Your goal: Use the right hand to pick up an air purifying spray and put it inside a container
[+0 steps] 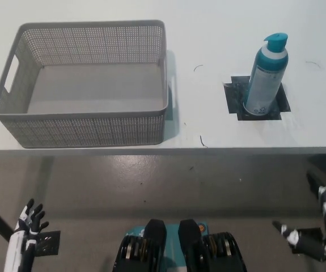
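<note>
Air purifying spray [266, 76]: teal-and-white aerosol can with teal cap, upright on a black square mat [233, 102], right of centre in the upper half of the frame, on a white table [208, 34]. Label printing on the can too small to read; a round emblem low on the body, not legible; no brand made out. Container: grey perforated plastic basket [89, 127] with side handle slots, upper left of the frame, nothing inside, well apart from the can. Right hand [307, 242]: black, low at the bottom right corner, below the table edge, holding nothing, one finger pointing toward picture left; how far the rest are spread cannot be told. Left hand [31, 220]: white, resting at the lower left corner, fingers apart and raised, holding nothing. Step in hand, by judgement: the reach under way, can untouched, basket still unfilled. Next move, by judgement: raise the right hand above the table edge, approach the can from the right side, close around its mid-body without tipping it, lift clear of the mat, carry leftward over the basket rim and lower inside.
</note>
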Controlling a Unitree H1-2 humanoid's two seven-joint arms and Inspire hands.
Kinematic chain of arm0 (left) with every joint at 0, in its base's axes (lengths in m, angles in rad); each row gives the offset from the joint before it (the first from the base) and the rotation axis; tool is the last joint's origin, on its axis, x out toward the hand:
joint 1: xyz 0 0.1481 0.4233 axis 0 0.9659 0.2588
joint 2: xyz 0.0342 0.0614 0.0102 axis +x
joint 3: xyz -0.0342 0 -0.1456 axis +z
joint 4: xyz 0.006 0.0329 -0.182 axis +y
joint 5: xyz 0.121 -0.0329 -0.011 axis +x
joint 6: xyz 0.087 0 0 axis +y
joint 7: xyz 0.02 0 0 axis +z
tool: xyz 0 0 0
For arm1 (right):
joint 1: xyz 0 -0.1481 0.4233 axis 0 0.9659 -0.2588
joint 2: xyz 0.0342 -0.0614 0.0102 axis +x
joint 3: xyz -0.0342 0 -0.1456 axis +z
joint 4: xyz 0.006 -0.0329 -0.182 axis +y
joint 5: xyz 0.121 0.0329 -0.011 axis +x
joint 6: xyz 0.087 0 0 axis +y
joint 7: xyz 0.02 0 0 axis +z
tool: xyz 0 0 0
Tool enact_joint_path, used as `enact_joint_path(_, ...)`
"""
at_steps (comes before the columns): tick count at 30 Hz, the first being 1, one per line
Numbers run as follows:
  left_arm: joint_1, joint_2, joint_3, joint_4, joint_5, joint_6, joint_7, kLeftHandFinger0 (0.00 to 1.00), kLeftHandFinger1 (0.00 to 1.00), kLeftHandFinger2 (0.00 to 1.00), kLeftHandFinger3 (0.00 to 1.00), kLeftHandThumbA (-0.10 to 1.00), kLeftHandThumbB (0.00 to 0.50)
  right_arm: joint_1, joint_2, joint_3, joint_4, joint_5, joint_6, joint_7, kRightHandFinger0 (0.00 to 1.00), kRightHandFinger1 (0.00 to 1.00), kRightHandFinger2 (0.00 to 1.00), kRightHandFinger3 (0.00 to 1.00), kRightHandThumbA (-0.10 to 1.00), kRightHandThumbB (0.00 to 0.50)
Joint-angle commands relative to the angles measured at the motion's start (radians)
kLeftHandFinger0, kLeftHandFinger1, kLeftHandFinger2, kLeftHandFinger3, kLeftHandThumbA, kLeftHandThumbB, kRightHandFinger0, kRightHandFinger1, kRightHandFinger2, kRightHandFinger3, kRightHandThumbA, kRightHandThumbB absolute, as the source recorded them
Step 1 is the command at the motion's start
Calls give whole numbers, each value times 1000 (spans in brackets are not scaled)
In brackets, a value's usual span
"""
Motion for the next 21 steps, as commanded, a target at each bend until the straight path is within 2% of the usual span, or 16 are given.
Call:
enact_joint_path(1,21,14,19,-40,-9,-87,18,923,956,952,1000,946,297,-145,-18,-70,-231,-119,175,-26,1000,1000,1000,1000,797,500)
enact_joint_path(4,22,11,19,-37,-11,-92,18,932,956,964,1000,924,274,-237,-36,-83,-204,-157,237,-19,1000,1000,1000,1000,828,500)
enact_joint_path(6,21,12,18,-33,-12,-98,14,933,951,956,1000,887,269,-286,-44,-87,-174,-136,291,4,1000,1000,1000,1000,799,500)
enact_joint_path(9,18,14,12,-25,1,-99,14,927,944,948,1000,900,306,-406,-76,-81,-72,-101,391,50,1000,1000,1000,1000,791,500)
enact_joint_path(12,20,12,11,-24,3,-99,16,923,949,959,1000,890,281,-507,-93,-69,72,-91,374,52,1000,1000,1000,1000,834,500)
enact_joint_path(14,24,12,9,-27,13,-99,21,921,941,948,1000,909,305,-583,-92,-58,174,-96,386,49,1000,1000,1000,1000,840,500)
enact_joint_path(16,24,9,12,-29,13,-99,25,913,930,936,1000,904,309,-633,-89,-50,238,-99,386,40,1000,1000,1000,1000,830,500)
enact_joint_path(18,25,0,11,-33,9,-99,26,906,929,938,1000,883,295,-706,-90,-35,350,-116,363,22,1000,1000,1000,1000,901,500)
enact_joint_path(21,25,-2,13,-31,12,-99,29,908,931,946,1000,897,282,-776,-77,-18,428,-109,379,28,1000,1000,1000,1000,878,500)
